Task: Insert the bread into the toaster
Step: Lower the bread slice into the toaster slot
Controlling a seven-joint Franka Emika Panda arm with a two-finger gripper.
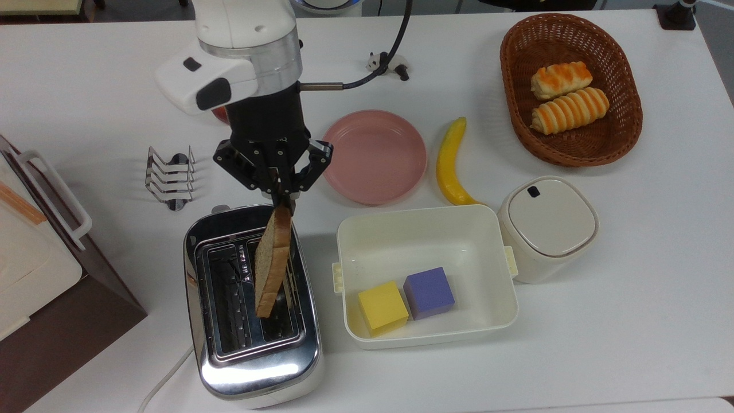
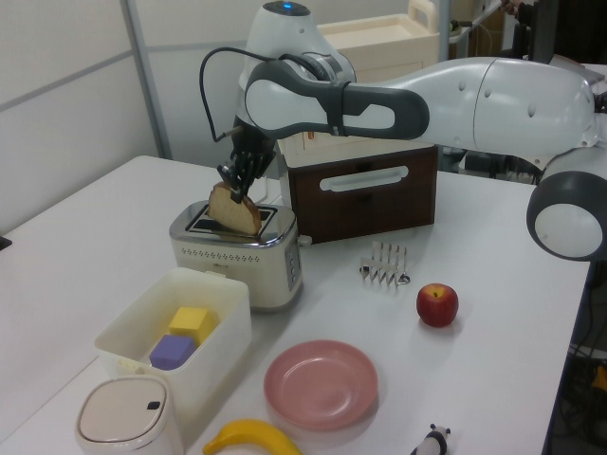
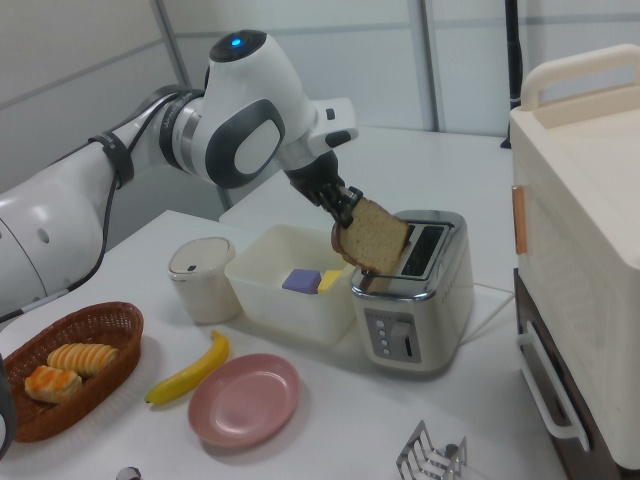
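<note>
Item: bread [image 1: 270,268], one brown slice, edge-on, pinched at its top corner by the gripper [image 1: 282,198]. Position: over the toaster [image 1: 252,310], at the slot on the top view's right, lower edge entering. Toast rack [image 1: 169,178] at 10 o'clock from the toaster. Risk: tilted slice could catch the slot rim and jam or slip.

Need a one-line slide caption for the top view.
Gripper holds the bread edge-on over the toaster, lined up with the slot on the top view's right.
</note>
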